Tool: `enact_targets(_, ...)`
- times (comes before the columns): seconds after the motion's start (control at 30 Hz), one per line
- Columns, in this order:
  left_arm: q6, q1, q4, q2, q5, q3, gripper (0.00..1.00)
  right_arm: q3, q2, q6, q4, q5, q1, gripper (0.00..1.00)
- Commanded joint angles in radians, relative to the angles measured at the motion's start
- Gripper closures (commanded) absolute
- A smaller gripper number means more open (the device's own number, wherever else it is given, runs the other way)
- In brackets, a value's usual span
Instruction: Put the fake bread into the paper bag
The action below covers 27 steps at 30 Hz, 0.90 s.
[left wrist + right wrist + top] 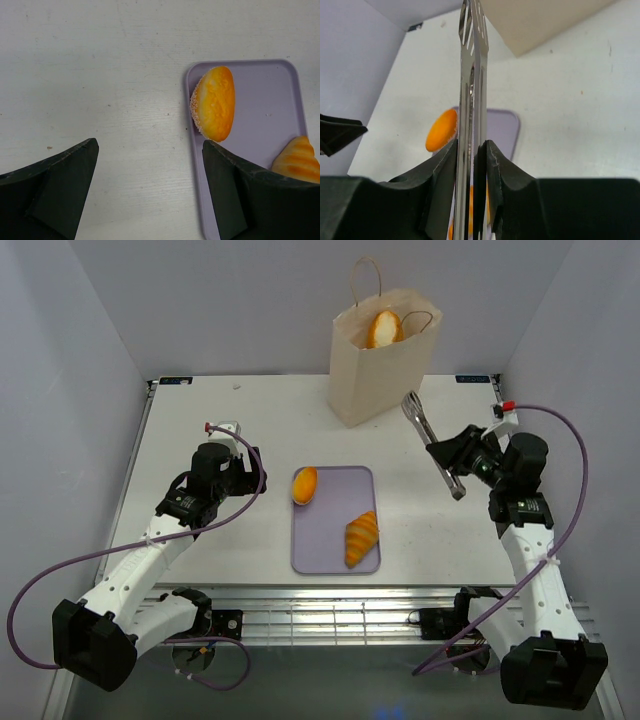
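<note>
White counter [220,430] is seen bearing a lilac tray [320,530], on which a croissant [362,537] lies and over whose left rim a round bun [304,484] is set. An oval roll [382,328] is seen inside the paper bag [375,370] at the back. The left end effector [150,145] is spread wide and empty beside the bun; metal tongs [472,60] are clamped by the right end effector [470,150].

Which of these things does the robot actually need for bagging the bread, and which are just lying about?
For the job: paper bag; bread piece already in it; oval roll; croissant; metal tongs clamped in the right gripper; open left gripper.
Just there: lilac tray under the breads; white table.
</note>
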Motion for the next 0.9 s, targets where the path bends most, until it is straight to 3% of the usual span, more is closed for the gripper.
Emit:
enact_targets(0.0, -0.006, -0.005, 0.000, -0.027, 0.006, 0.029, 0.04, -0.133, -0.079, 0.001, 0.044, 0.094, 0.000, 0.66)
enact_targets(0.27, -0.008, -0.005, 0.002, -0.032, 0.009, 0.029, 0.04, -0.402, -0.071, 0.018, 0.203, 0.184, 0.003, 0.66)
enact_targets(0.47, -0.008, -0.005, 0.002, -0.026, 0.015, 0.031, 0.04, -0.419, 0.038, -0.021, 0.254, 0.256, 0.049, 0.65)
enact_targets(0.7, -0.006, -0.005, 0.002, -0.030, 0.019, 0.031, 0.04, -0.426, 0.088, -0.084, 0.287, 0.447, 0.244, 0.61)
enact_targets(0.87, -0.008, -0.006, 0.002, -0.035, 0.026, 0.031, 0.04, -0.437, 0.141, -0.099, 0.306, 0.568, 0.306, 0.58)
